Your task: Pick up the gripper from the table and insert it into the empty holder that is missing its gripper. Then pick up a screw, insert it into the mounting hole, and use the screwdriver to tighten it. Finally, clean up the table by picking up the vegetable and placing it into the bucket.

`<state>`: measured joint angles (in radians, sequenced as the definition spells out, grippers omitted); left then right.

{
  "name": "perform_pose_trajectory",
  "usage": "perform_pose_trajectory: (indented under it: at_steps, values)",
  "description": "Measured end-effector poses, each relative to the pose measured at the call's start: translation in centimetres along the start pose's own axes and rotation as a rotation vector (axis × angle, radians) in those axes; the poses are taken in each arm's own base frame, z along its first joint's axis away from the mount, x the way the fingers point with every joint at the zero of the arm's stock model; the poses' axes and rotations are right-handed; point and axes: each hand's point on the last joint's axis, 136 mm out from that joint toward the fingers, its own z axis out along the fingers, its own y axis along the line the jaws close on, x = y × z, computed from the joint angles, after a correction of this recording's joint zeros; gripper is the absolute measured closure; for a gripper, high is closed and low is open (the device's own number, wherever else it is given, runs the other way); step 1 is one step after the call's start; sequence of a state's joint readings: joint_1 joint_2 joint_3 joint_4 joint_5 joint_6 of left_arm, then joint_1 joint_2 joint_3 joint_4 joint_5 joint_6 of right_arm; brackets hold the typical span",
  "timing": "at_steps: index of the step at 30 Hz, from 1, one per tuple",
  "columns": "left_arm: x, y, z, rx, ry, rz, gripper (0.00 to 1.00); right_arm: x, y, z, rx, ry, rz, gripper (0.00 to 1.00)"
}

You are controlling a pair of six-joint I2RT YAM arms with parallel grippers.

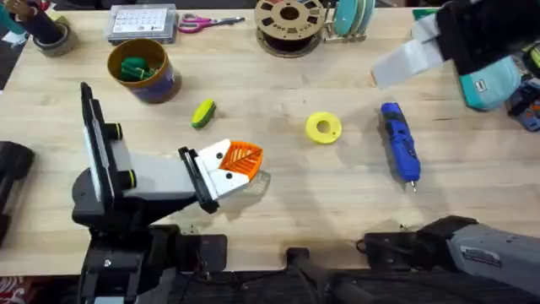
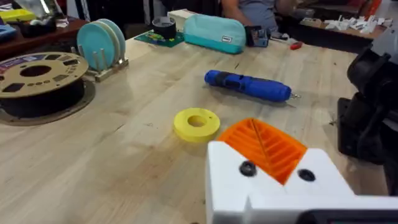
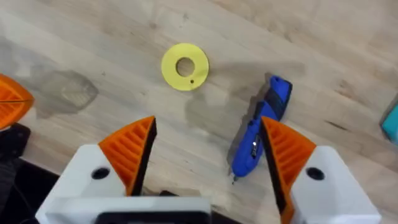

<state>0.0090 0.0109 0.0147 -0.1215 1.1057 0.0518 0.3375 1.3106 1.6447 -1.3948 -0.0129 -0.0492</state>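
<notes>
I can't make out a single readable word, number or brand from here. Far beyond my left gripper [image 1: 240, 165], at the table's back edge, a flat clear box [image 1: 142, 23] carries a white sheet with a grid of red and dark marks, too small for me to read. Past the right gripper [image 3: 208, 155], the teal pouch [image 2: 214, 32] has a small white tag [image 2: 225, 40] with dark print on its side, and I can't resolve it into letters. The blue screwdriver [image 3: 258, 134] lying just under the right gripper shows a small pale spot on its body, with no legible marking.
</notes>
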Motion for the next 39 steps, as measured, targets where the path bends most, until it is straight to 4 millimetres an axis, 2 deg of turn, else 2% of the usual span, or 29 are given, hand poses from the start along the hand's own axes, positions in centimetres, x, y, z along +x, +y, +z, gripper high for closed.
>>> perform_pose_trajectory:
  at_steps: [6,11,16,28,34,39]
  values:
    - [0.0,0.0,0.0,0.0,0.0,0.0,0.987,1.1,-2.4,0.1,0.061,0.037,0.094,0.004]
    - [0.0,0.0,0.0,0.0,0.0,0.001,0.987,3.5,-4.4,1.3,0.104,0.079,0.189,0.004]
    - [0.0,0.0,0.0,0.0,0.0,0.001,0.987,4.2,-6.1,2.2,0.134,0.053,0.247,0.004]
    - [0.0,0.0,0.0,-0.002,0.0,0.001,0.987,4.9,-7.3,3.9,0.148,0.079,0.264,0.004]
    - [0.0,0.0,0.0,-0.002,0.0,0.001,0.987,6.0,-7.7,6.6,0.144,0.125,0.273,0.004]
    - [0.0,0.0,0.0,-0.002,0.0,0.001,0.987,7.5,-7.7,9.8,0.139,0.157,0.276,0.004]
